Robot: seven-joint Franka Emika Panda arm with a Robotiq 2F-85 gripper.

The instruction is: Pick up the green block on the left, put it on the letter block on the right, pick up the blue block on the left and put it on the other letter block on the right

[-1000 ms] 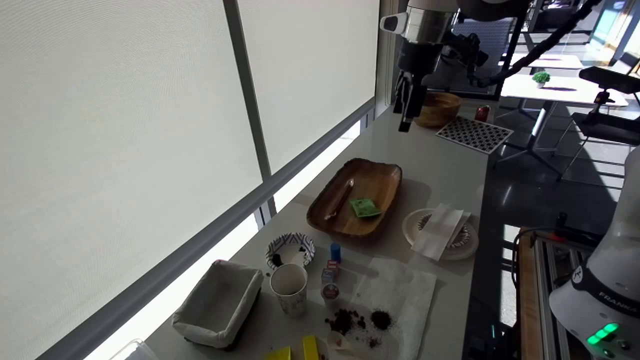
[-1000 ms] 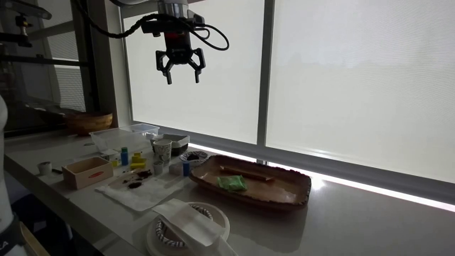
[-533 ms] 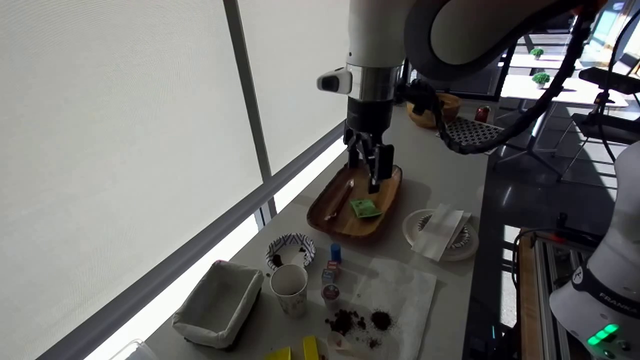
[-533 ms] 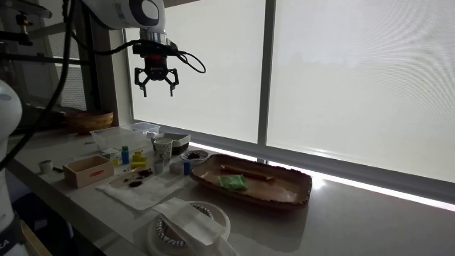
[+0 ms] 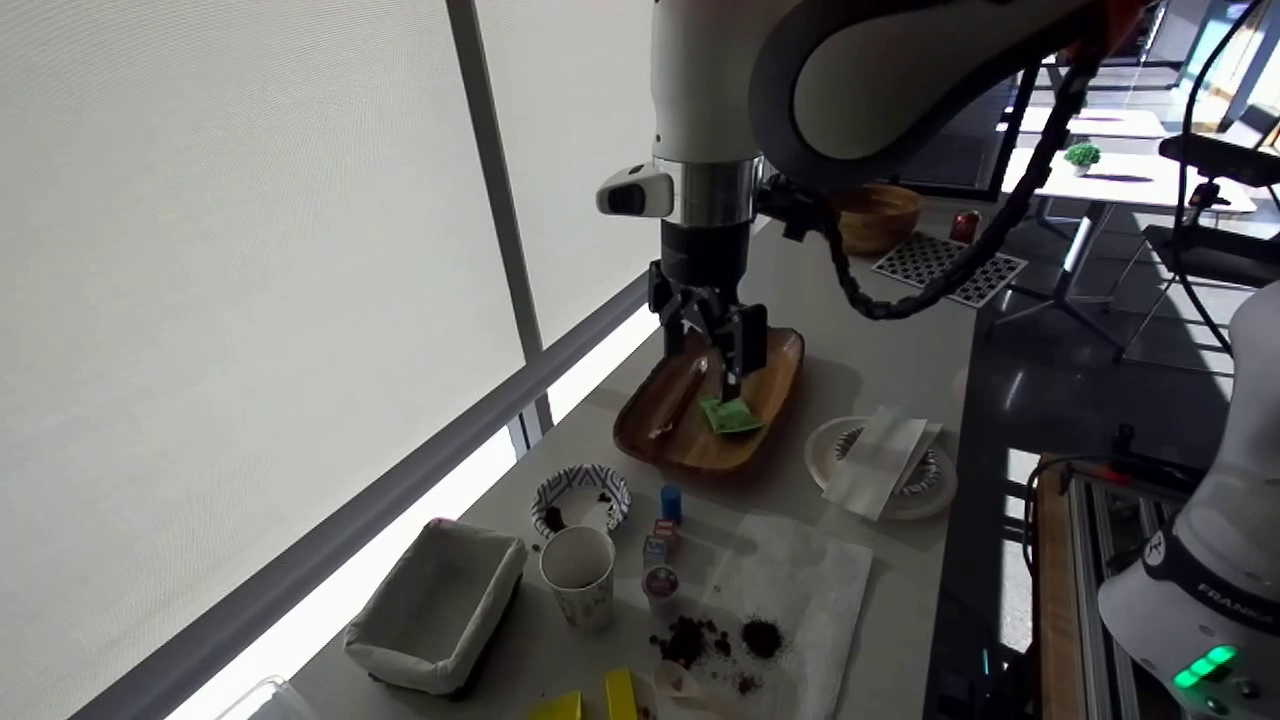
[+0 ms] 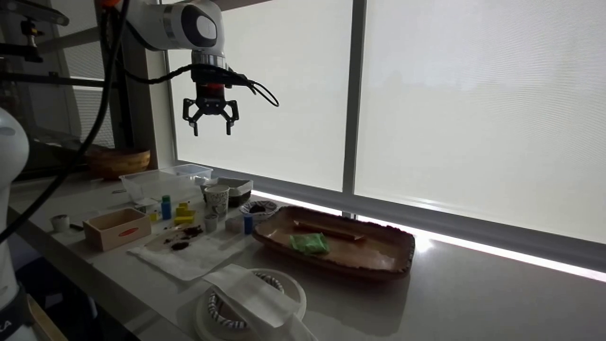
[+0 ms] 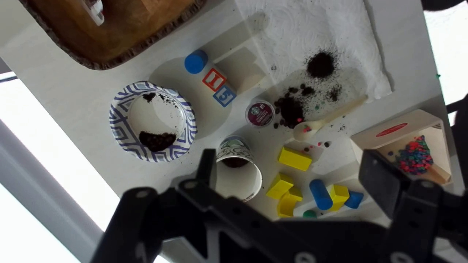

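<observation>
Two letter blocks [image 7: 215, 80], one red-marked, one blue-marked, close side by side on the table [image 6: 473, 293]. One blue cylinder [image 7: 196, 62] upright just beside the red-marked one. One green block [image 7: 309, 214], partly hidden in the wrist view by the gripper [image 6: 212, 134]; right by the blue block [image 7: 321, 194]. Whether green rests on blue, cannot tell. Around them, at least four yellow blocks [image 7: 294, 158] and a third blue piece [image 7: 354, 199]. One gripper: two fingers spread wide, holding nothing, hanging well above the table. One wooden tray [image 6: 378, 258], with one green packet [image 6: 309, 243] and one slim stick [image 6: 329, 230] inside. Single items too: patterned bowl [image 7: 120, 122], cup [image 5: 585, 602], pod [image 7: 260, 113], spoon [image 7: 336, 115], wooden box [image 6: 118, 236].
</observation>
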